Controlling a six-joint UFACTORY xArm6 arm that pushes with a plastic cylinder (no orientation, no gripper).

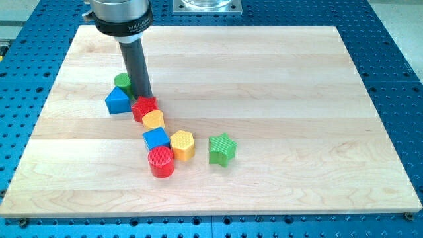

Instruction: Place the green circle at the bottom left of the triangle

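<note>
The green circle (121,81) lies near the view's upper left, touching the top of the blue triangle (117,101). My rod comes down from the view's top and my tip (143,96) stands just right of the green circle and up-right of the triangle, close to the red star (144,108). The rod hides the circle's right edge.
Below the red star a chain of blocks runs down-right: a yellow block (153,119), a blue cube (156,138), a red cylinder (160,162) and a yellow hexagon (182,145). A green star (222,149) stands apart to the right. The wooden board (277,79) sits on a blue perforated table.
</note>
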